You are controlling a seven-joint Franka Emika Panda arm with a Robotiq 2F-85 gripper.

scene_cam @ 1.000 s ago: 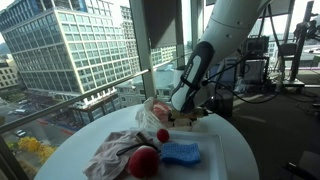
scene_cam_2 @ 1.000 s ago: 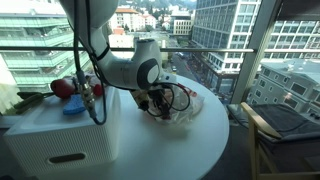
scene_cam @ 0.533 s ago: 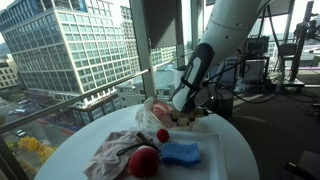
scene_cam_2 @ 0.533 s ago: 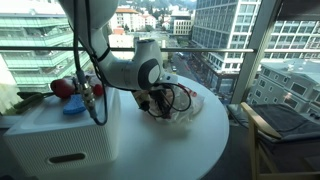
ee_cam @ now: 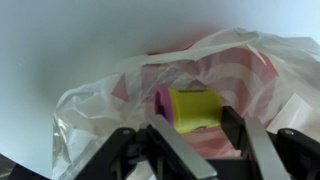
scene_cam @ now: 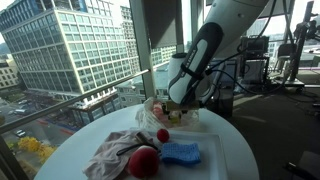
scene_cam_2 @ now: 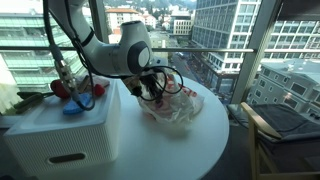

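Lying crosswise, 9 to 3 o'clock, in the wrist view, the yellow cylinder (ee_cam: 192,108) is held clamped by the gripper (ee_cam: 193,120), above the plastic bag (ee_cam: 250,62).

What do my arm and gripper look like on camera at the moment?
The arm is glossy white with rounded links and a black band along its lower section. In an exterior view, black cables loop loosely round the wrist. The gripper is black, with flat, angular dark grey fingers. No markings are legible.
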